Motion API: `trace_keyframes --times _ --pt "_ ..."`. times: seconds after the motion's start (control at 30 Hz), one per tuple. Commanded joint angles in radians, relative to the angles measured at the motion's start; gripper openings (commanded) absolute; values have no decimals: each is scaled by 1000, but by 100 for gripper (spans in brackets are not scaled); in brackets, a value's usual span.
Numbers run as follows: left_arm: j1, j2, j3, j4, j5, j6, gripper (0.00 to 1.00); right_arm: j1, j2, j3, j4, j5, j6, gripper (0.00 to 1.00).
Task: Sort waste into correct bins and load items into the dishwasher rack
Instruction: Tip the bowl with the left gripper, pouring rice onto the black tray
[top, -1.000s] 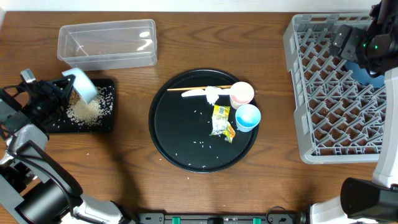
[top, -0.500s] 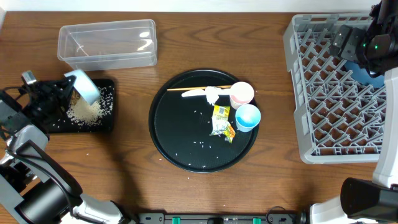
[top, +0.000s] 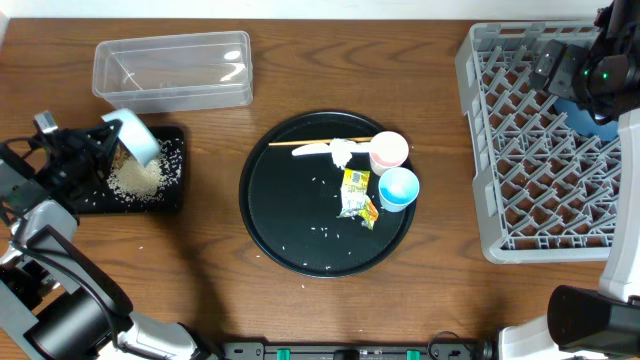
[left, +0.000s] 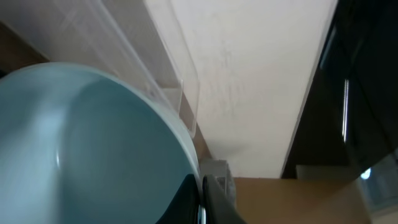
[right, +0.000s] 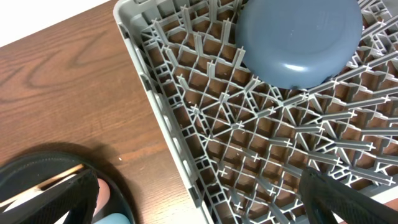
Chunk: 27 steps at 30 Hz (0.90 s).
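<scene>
1. A brown wooden table is carrying everything in the scene.
2. Nearest, at the middle, a round tray is holding the loose things. Stray rice is lying scattered across it, and a wrapper is sitting just beside a blue cup.
3. Just past those, a pink cup is touching the blue cup's far side. A tissue is lying next to the pink cup, and chopsticks are running leftward from the tissue.
4. On the left, the left gripper is clamping the rim of a light blue bowl, with its jaws closed on it. It is holding the bowl tilted over the black tray, mouth down toward a heap of rice already lying there.
5. On the right, the rack is taking up the table's edge. The dark bowl is resting upside down in its far part.
6. The right gripper is hanging over the rack with its jaws spread wide and gripping nothing.
7. Farthest, at the back left, the tub is standing just beyond the black tray. It is not touching the tray.
</scene>
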Motion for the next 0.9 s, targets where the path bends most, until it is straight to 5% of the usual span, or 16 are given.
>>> trace_keyframes --times 0.0,0.37,0.67,0.87 --pt "-11 -3 10 47 78 -1 6 -6 -4 -3 -1 11 12 99" --pt "-134 -188 10 564 171 -333 6 -6 -4 -3 -1 11 12 99" --pt "-273 -307 11 562 67 -331 6 -6 -4 -3 -1 11 12 99" --pt "-264 -306 11 351 -346 -290 6 -6 -4 -3 -1 11 12 99"
